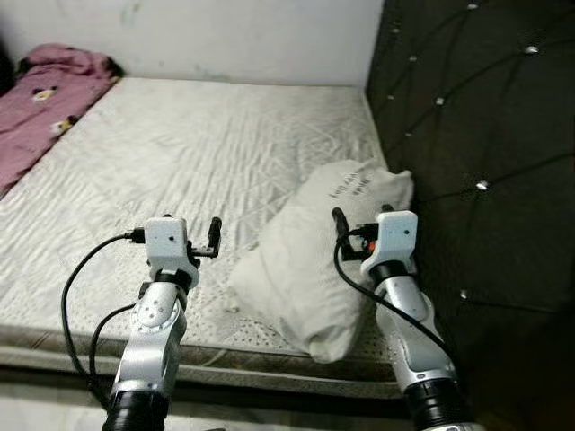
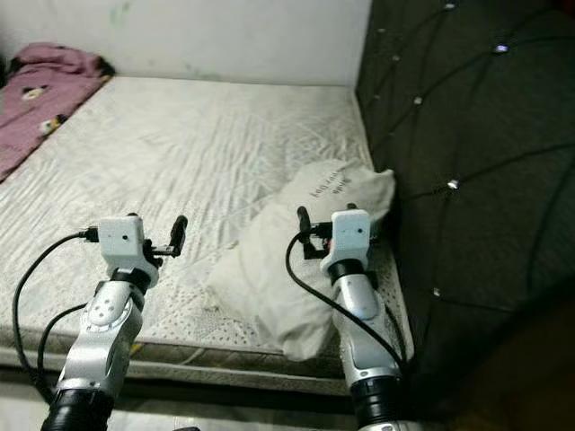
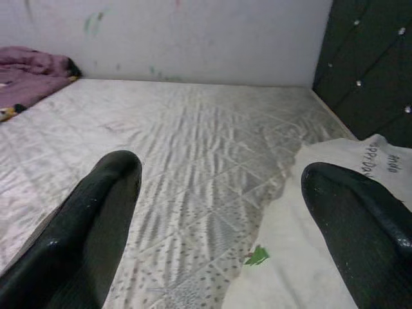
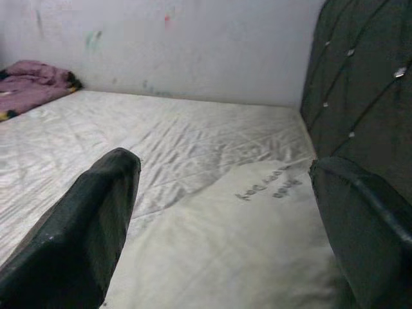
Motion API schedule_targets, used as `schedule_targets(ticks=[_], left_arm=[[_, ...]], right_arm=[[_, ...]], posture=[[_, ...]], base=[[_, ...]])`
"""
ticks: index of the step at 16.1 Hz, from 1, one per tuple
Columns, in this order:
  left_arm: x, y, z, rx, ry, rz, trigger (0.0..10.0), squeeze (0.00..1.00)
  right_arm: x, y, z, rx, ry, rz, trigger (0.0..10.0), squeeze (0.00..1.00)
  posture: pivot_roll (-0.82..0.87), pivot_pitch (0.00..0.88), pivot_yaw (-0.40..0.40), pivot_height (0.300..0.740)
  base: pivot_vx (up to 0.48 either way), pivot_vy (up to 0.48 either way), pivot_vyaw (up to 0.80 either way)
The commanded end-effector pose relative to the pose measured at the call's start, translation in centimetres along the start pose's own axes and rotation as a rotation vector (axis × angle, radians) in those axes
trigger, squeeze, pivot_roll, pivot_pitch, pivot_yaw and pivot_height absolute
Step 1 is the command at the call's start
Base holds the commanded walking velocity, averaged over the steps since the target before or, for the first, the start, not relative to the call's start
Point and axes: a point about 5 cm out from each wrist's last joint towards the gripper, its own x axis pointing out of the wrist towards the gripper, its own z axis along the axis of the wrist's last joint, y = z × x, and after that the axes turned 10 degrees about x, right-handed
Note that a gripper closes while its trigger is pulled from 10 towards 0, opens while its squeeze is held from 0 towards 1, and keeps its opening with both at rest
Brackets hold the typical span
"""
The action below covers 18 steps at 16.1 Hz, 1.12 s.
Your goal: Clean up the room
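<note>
Pillow (image 1: 314, 269): lies on the mattress (image 1: 180, 162) at its near corner, close beside the headboard (image 1: 485, 135); its near end overhangs the mattress edge a little
Axis: long axis runs from that near edge up and toward the headboard, slanted rather than square to it; printed end points at the headboard, plain end points back at the robot
Left gripper (image 3: 212, 212): hovers over bare mattress just beside the pillow, on the side away from the headboard; jaws wide apart, gripping nothing
Right gripper (image 4: 219, 212): hovers above the pillow's middle, nearer the headboard; jaws wide apart, empty
Blanket (image 1: 45, 108): pink, bunched at the far corner of the mattress, well apart from the pillow
Step, as I judge it: take hold of the pillow to set it straight against the headboard
Doing it well: lower both grippers onto opposite long edges, pinch a good fold of fabric; lift evenly so the soft filling does not sag; turn the long axis parallel to the headboard before setting down
Risk: a one-sided grip would likely let it droop off the edge
</note>
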Motion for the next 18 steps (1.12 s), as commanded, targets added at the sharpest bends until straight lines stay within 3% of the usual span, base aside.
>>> schedule_targets(ticks=[1, 4, 18], left_arm=[[-0.5, 0.6, 0.1, 0.013, 0.004, 0.025, 10.0, 0.0], [-0.9, 1.6, -0.3, 0.003, 0.02, 0.062, 10.0, 0.0], [-0.5, 1.3, -0.3, -0.028, 0.03, 0.058, 10.0, 0.0]], right_arm=[[-0.5, 0.5, -0.5, 0.015, 0.034, 0.027, 10.0, 0.0], [-0.7, 0.5, -0.7, 0.023, 0.051, 0.029, 10.0, 0.0], [0.0, 0.8, -0.3, -0.009, 0.046, 0.058, 10.0, 0.0]], posture=[[0.04, 0.0, -0.002, 0.74], [0.04, 0.0, -0.005, 0.74], [0.04, 0.0, -0.019, 0.74]], base=[[0.0, 0.0, 0.0], [0.0, 0.0, 0.0], [0.0, 0.0, 0.0]])
